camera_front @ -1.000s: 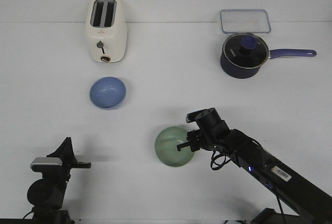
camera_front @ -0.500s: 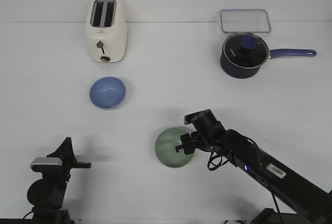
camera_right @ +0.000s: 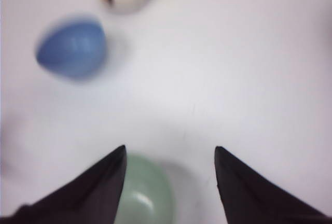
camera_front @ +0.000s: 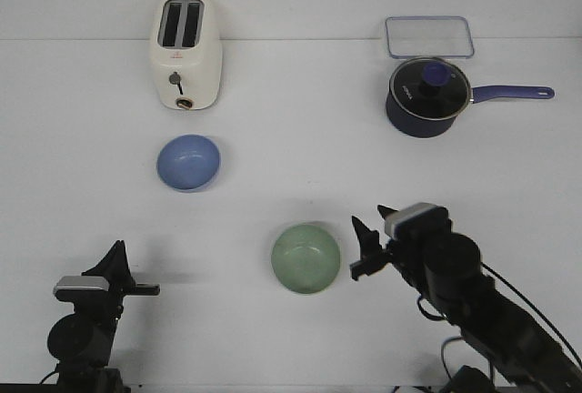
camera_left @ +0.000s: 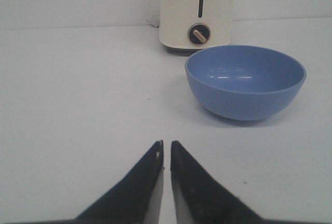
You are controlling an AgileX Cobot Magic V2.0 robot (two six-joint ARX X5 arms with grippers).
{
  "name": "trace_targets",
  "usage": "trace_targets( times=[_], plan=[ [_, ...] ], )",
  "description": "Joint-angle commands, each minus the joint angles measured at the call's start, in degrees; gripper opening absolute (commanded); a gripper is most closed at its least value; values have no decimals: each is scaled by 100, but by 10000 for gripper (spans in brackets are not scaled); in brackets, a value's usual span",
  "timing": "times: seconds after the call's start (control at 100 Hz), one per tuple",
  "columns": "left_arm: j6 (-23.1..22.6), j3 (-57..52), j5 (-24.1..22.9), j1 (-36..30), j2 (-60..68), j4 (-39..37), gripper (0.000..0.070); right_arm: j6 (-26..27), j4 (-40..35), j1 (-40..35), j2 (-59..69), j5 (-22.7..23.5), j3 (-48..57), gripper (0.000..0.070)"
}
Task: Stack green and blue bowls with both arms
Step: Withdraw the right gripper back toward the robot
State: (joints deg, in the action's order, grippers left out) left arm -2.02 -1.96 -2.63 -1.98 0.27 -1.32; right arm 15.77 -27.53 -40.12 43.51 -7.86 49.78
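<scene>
The pale green bowl (camera_front: 306, 258) sits upright on the white table, near the front and a little right of centre. My right gripper (camera_front: 368, 243) hovers just to its right, open and empty. In the right wrist view the green bowl (camera_right: 148, 198) lies low between the spread fingers, nearer one of them, under the right gripper (camera_right: 170, 151). The blue bowl (camera_front: 188, 162) rests further back on the left, in front of the toaster. My left gripper (camera_front: 136, 289) stays at the front left, shut on nothing. In the left wrist view the blue bowl (camera_left: 245, 81) lies well beyond the left gripper (camera_left: 166, 143).
A cream toaster (camera_front: 185, 52) stands at the back left. A dark navy saucepan (camera_front: 427, 97) with a lid and long handle sits at the back right, with a clear rectangular container (camera_front: 429, 36) behind it.
My right gripper was at the green bowl's right rim, closed; it has now pulled back to the right and the bowl still lies flat. The left arm has not moved.
</scene>
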Motion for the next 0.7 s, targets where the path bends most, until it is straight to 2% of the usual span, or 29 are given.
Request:
trace_targets(
  times=[0.0, 0.18, 0.36, 0.46, 0.54, 0.63, 0.69],
  plan=[
    [11, 116, 28, 9, -9, -94, 15, -225, 37, -195, -621, -195, -308, 357],
    [61, 114, 122, 9, -9, -157, 15, -278, 179, -575, -2164, -275, -1281, 355],
    [1403, 114, 203, 9, -9, -144, 15, -186, -271, -643, -2964, -271, -1637, 344],
    [1725, 114, 203, 9, -9, -192, 15, -190, -389, -643, -3040, -273, -1637, 344],
    [2277, 101, 219, 9, -9, -203, 15, -192, -382, -643, -3038, -273, -1637, 344],
    [2599, -214, 621, 9, -7, -20, 11, -195, -385, -643, -3034, -275, -1637, 344],
    [2776, -632, 706, 9, 52, 195, 12, -199, -382, -643, -3034, -304, -1637, 344]
  ],
)
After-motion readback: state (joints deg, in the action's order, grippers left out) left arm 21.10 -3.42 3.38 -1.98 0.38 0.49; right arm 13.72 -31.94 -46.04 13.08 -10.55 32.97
